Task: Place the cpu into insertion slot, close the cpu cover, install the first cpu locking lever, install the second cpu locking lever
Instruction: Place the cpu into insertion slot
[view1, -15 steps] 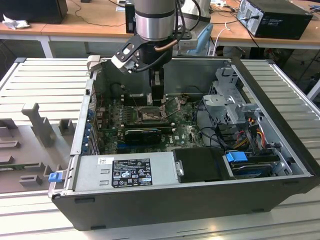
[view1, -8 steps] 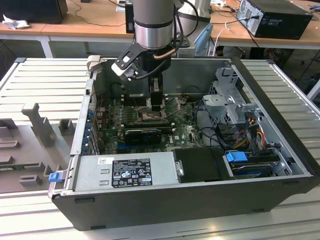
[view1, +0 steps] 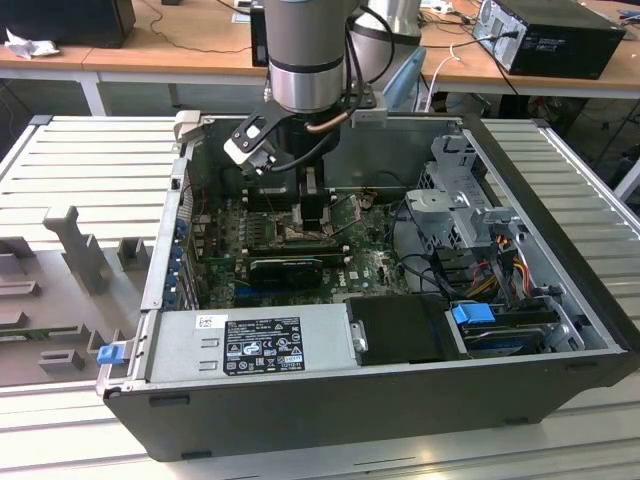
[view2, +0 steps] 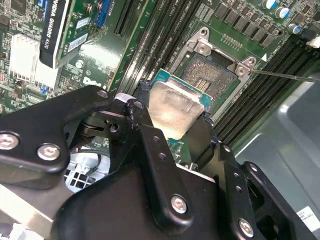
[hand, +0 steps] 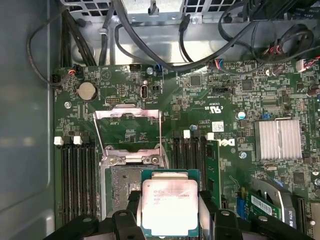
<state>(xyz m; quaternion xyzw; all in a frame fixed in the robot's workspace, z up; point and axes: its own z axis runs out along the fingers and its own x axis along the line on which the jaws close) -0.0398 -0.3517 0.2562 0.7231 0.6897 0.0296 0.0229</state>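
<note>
- Right now the pincer (hand: 169, 207) is clamped on the cpu (hand: 170, 197), with one black finger (hand: 133, 210) against each of two opposite edges
- The chip lies flat with its silvery lid facing up. It is square, so it has no long axis, and its edges run parallel to the sides of the insertion slot (hand: 125, 182)
- It overlaps the slot's edge nearest the pincer, and I cannot tell whether it touches the socket
- The cpu cover (hand: 127, 114) is swung open on the slot's opposite side, over the motherboard (hand: 225, 100)
</note>
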